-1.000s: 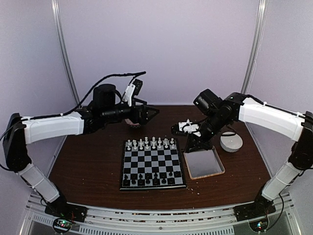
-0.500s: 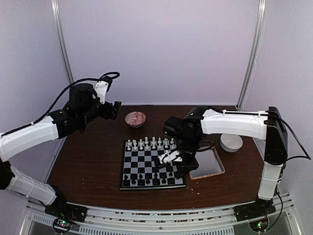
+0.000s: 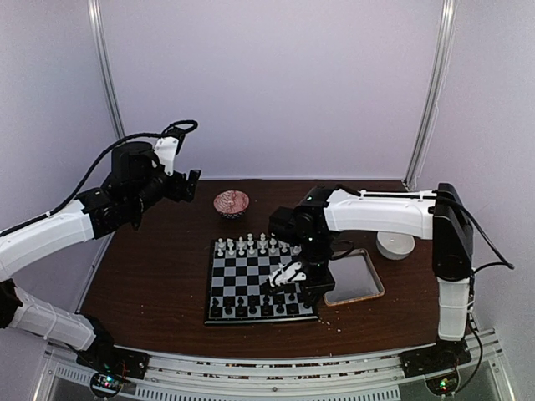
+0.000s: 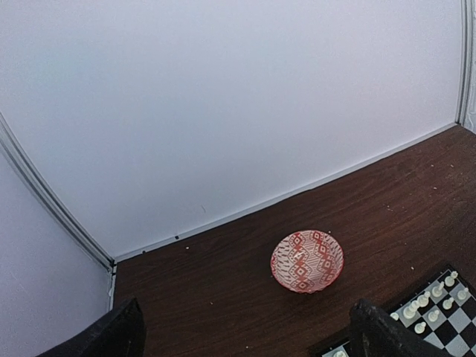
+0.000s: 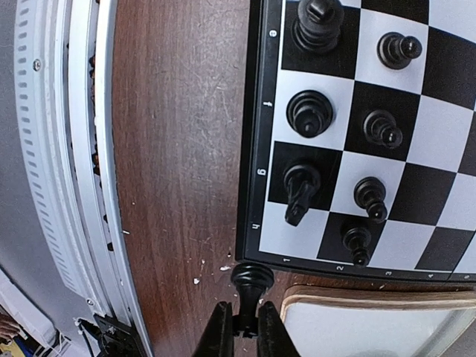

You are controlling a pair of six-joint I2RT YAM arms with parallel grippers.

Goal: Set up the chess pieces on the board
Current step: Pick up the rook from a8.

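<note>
Though dotted with pale crumbs (image 5: 225, 267), reads as a dark brown, wood-grained tabletop (image 3: 159, 276), boxed in by pale lilac walls (image 3: 276, 83) with grey metal uprights (image 3: 107, 83). Carries the board (image 3: 242, 276) at centre front, with white chess pieces (image 3: 257, 245) lined along its far edge and black chess pieces (image 3: 251, 306) along its near edge. Just right of it, a wooden-rimmed tray (image 3: 359, 297); beyond that, a white round bowl (image 3: 394, 244); behind the board, a red patterned bowl (image 3: 231, 203).

Against half a second ago: right arm drawn slightly leftward over the board's right half; left arm raised at far left, barely shifted. A second ago, was reaching higher up beside the tray instead.

At the right claw (image 5: 239, 321): pinched shut on one black piece (image 5: 251, 277), seen from the wrist just off the board's near right corner. At the left claw (image 4: 249, 331): fingers spread wide, aimed toward the bowl.

On the board's rim, legible: e, f, g; then 1 and 2.
</note>
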